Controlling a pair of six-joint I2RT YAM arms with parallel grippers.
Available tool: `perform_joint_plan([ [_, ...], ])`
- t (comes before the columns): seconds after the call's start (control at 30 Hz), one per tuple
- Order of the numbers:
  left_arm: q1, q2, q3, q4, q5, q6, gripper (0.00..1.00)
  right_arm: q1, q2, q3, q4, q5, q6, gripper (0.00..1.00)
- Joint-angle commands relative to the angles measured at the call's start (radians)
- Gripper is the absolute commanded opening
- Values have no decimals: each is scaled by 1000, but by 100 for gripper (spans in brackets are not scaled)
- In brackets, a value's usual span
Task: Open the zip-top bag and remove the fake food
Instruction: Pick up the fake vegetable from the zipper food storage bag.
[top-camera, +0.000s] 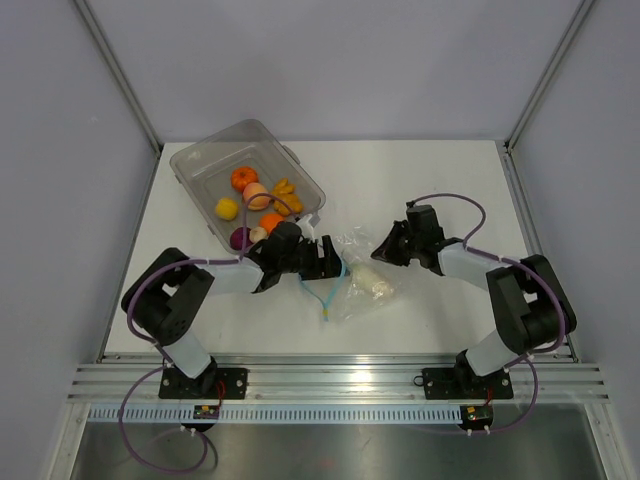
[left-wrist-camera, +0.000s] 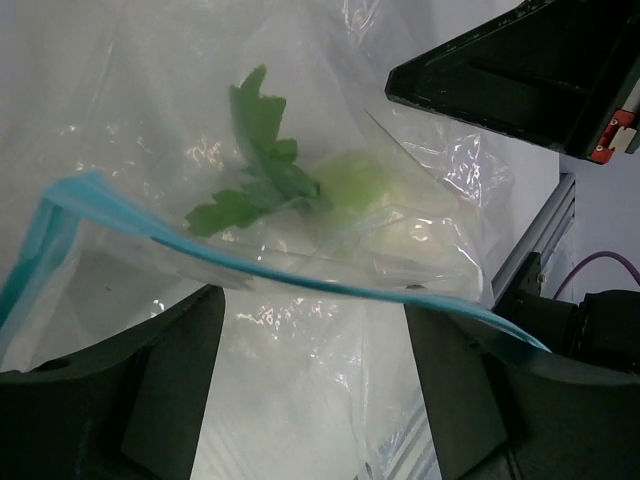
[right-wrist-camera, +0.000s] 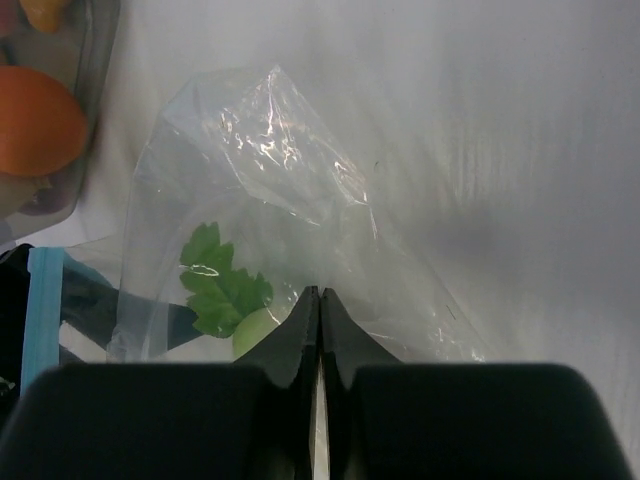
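Your left gripper (left-wrist-camera: 310, 315) has its jaws apart at the zip-top bag (top-camera: 358, 290), by its blue strip (left-wrist-camera: 250, 265). Your right gripper (right-wrist-camera: 318, 300) jaws are shut just above the bag's plastic. Only the wrist views show the green leaf on the fake food (left-wrist-camera: 350, 185) inside. Behind the bag, a tub (top-camera: 205, 145) holds toy fruits (top-camera: 244, 178).

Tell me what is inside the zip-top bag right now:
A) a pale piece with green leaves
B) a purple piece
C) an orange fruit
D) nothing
A: both wrist views show a pale, green-leafed piece through the zip-top bag, while the orange piece and purple piece lie in the tub.
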Motion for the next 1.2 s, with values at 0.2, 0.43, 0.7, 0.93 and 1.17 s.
perform_joint_plan([
  [0.2, -5, 27, 39, 52, 34, -6, 76, 20, 0, -51, 193, -97, 84, 0],
  [0.43, -11, 38, 37, 80, 43, -13, 77, 18, 49, -85, 335, -229, 177, 0],
  [0.7, -20, 44, 66, -38, -33, -4, 76, 18, 28, -97, 352, -232, 173, 0],
  [0.93, -21, 29, 63, -69, -130, -1, 76, 20, 23, -108, 382, -244, 171, 0],
  [1.17, -21, -19, 33, -52, -181, -6, 73, 20, -38, -140, 372, -191, 164, 0],
])
